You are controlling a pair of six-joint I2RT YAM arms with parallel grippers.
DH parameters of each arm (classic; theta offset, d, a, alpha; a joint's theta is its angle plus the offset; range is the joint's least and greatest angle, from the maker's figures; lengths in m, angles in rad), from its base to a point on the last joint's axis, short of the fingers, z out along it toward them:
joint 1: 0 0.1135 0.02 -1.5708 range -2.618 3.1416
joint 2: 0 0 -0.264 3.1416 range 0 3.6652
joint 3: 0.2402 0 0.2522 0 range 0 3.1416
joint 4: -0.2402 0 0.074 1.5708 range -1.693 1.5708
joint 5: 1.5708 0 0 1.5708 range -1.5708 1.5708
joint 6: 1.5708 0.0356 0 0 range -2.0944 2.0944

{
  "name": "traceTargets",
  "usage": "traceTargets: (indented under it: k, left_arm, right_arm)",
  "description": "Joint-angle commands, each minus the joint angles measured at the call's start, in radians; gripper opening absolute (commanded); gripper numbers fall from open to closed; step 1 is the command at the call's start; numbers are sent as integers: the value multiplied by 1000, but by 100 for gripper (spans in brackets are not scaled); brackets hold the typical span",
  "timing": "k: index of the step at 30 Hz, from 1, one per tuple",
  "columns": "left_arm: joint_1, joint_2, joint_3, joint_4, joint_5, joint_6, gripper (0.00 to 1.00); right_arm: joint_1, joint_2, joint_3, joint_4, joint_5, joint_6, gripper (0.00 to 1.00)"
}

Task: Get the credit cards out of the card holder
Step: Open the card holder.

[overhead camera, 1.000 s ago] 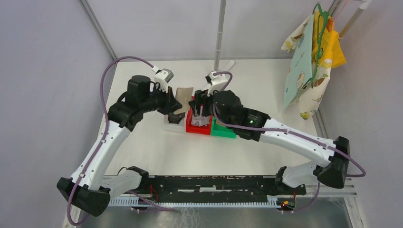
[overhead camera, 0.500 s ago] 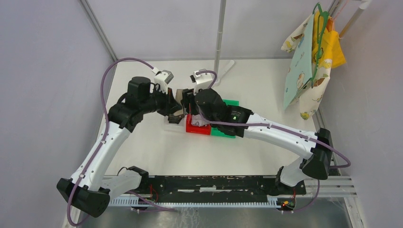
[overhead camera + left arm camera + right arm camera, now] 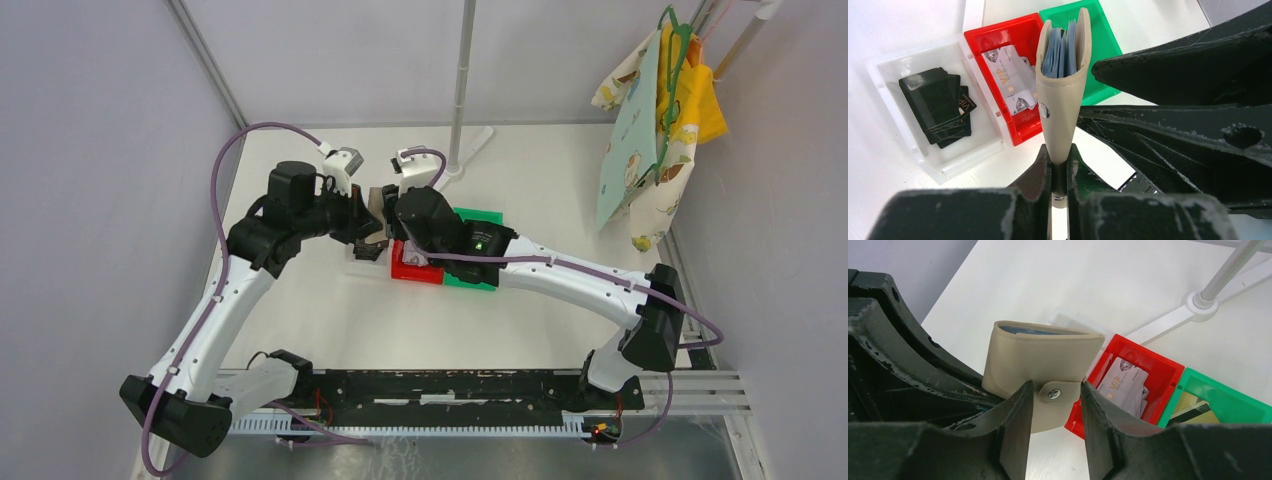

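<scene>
My left gripper [image 3: 1059,162] is shut on the bottom edge of the tan card holder [image 3: 1063,95] and holds it upright above the table. Blue inner pockets [image 3: 1060,47] show at its open top; I cannot make out any credit cards inside them. My right gripper [image 3: 1055,405] is open, with its fingers on either side of the holder's snap-button flap [image 3: 1053,394] and not closed on it. Silvery-white credit cards [image 3: 1123,380] lie in the red bin [image 3: 1168,367]. A gold card with a dark stripe [image 3: 1193,407] lies in the green bin [image 3: 1233,395].
A clear tray [image 3: 893,70] holding black cards [image 3: 938,102] sits left of the red bin [image 3: 998,35]. A white pole base [image 3: 1198,302] stands behind the bins. Patterned cloths [image 3: 655,120] hang at the far right. Both arms crowd together over the bins.
My right arm has swung left from above the red bin to the card holder, and its jaws have narrowed around the snap flap. The left arm has stayed still.
</scene>
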Motion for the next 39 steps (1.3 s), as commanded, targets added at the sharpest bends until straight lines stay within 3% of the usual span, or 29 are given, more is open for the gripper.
traceTargets:
  k: [1,13,16,24,31,39]
  left_arm:
    - [-3,-26,62,43,65,-57,2]
    - [-5,-29,74,61,125,-108,2]
    - [-4,-32,82,69,151,-114,2]
    - [-4,-34,115,91,193,-142,2]
    - [-4,-36,138,94,226,-180,2]
    - [-3,-39,150,83,228,-170,2]
  right_arm:
    - [-3,31,42,-28,45,35,42]
    - [11,64,61,-32,116,59,38]
    - [23,110,116,-66,142,52,25]
    - [43,158,130,-110,234,44,1]
    - [44,137,98,-125,366,14,0]
    - [34,40,-46,-104,474,28,0]
